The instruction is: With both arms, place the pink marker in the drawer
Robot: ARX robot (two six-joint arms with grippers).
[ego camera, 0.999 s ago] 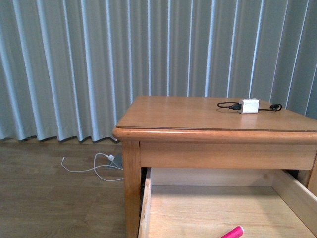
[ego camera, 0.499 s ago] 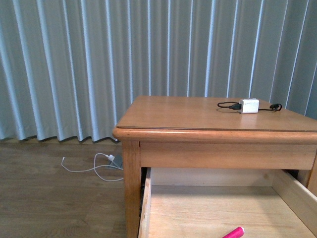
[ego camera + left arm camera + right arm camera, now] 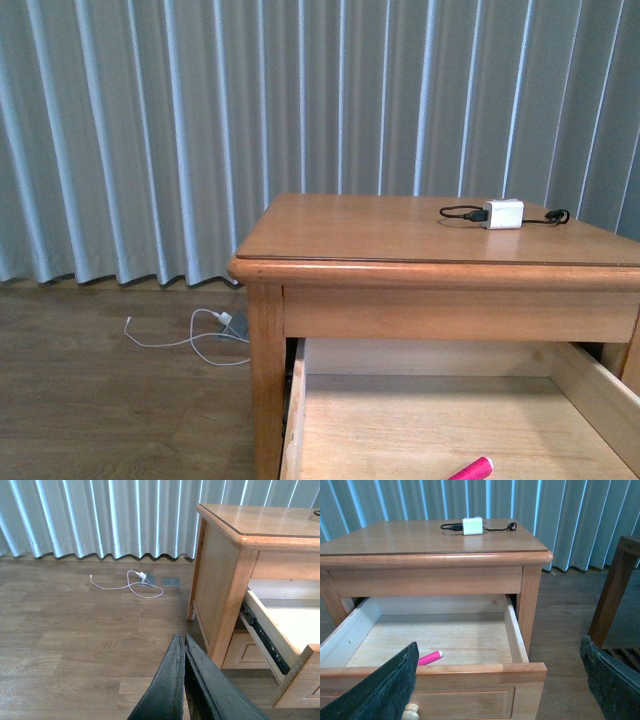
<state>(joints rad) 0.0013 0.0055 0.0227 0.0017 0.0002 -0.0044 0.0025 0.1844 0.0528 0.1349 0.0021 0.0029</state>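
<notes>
- The pink marker lies flat on the pale bottom of the open drawer. Seen from the front, it is at about 6 o'clock of that bottom, just behind the front panel, and nothing touches it.
- The right end effector is spread wide and empty. It is held in front of the drawer, apart from the marker.
- The left end effector has its fingers pressed together on nothing. It hangs above the floor, off toward 9 o'clock from the drawer and well apart from the wood.
- We judge the placing itself done. The step in hand looks like drawing clear and, if shutting is wanted, pushing the drawer home.
- To do it well, we pull the right arm straight back before swinging it away, so that neither finger clips the front panel or the round knob.
- If we push, we press flat on the panel near the knob, in line with the slides, and slowly. The marker is round and may roll toward 12 o'clock under a jolt.
- We keep both arms below the edge of the nightstand. We leave alone the white charger at its 2 o'clock corner.
</notes>
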